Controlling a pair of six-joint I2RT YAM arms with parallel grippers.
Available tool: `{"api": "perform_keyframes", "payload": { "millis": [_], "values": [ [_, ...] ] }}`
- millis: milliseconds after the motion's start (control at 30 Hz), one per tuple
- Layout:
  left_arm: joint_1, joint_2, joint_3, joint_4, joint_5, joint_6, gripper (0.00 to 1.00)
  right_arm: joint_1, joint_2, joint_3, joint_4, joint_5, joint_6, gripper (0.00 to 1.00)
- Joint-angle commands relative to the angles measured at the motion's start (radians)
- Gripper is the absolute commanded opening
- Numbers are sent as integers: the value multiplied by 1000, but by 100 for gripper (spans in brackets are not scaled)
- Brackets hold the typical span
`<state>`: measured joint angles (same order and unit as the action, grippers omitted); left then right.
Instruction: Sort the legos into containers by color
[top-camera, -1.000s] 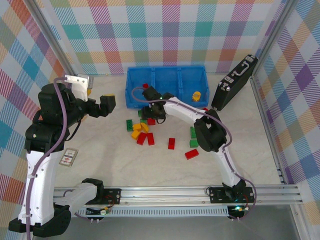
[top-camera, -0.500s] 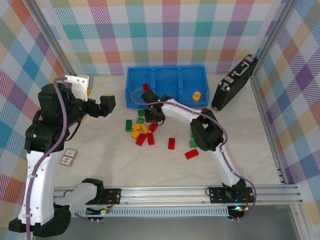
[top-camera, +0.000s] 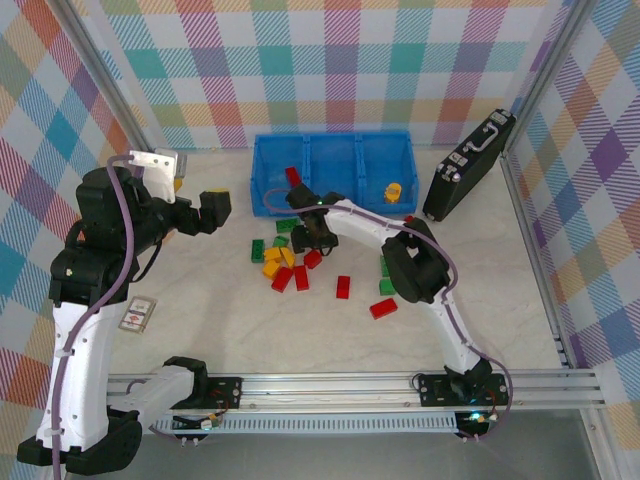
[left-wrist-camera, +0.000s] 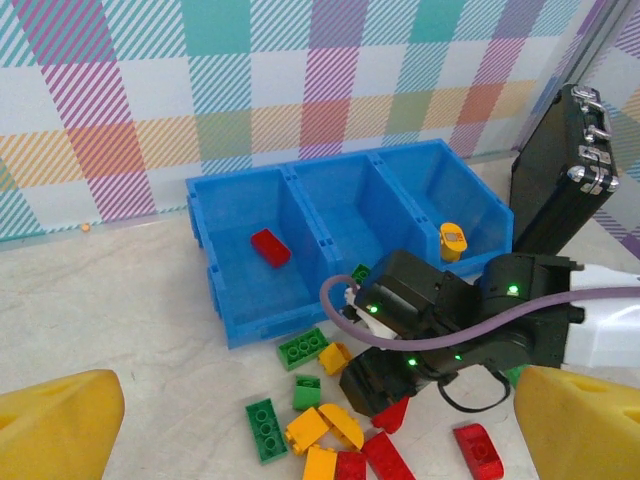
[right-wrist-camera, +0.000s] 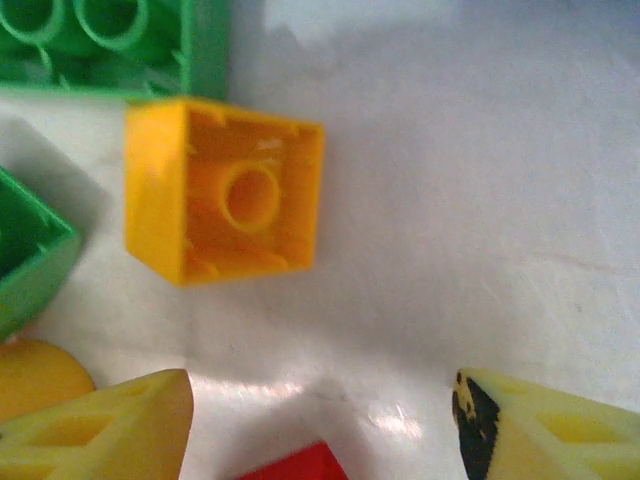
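Right gripper (right-wrist-camera: 320, 400), fingers spread and empty, hangs over the loose legos (top-camera: 285, 265) just in front of the blue tray (left-wrist-camera: 250, 315), apparently lining up a red brick (right-wrist-camera: 300, 465); left gripper (top-camera: 216, 207), also spread wide, hangs off the tray's front-left corner, likely to leave room

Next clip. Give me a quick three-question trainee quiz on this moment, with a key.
1. True or false: a red brick lies in the left compartment of the blue tray.
2. The right gripper holds: A) a yellow brick, B) a green brick, C) nothing.
3. What colour is the lone brick in the tray's right compartment?
Key: 1 true; 2 C; 3 yellow.
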<state>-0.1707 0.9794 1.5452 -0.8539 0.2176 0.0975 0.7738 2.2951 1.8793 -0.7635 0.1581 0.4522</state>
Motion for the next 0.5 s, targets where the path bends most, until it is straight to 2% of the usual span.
{"api": "perform_keyframes", "payload": {
  "millis": [0,167,467],
  "values": [
    [-10,-9,-8,41,-6,-7,100,9,-95,-58,-20,5,-1,73],
    [-10,-8,-8,41,-4,-8,100,10,-157,-176,40,-34,5,77],
    [-10,-10,-11,41,-3,-7,100,31,-165,-218,39,-93,9,81]
  ]
}}
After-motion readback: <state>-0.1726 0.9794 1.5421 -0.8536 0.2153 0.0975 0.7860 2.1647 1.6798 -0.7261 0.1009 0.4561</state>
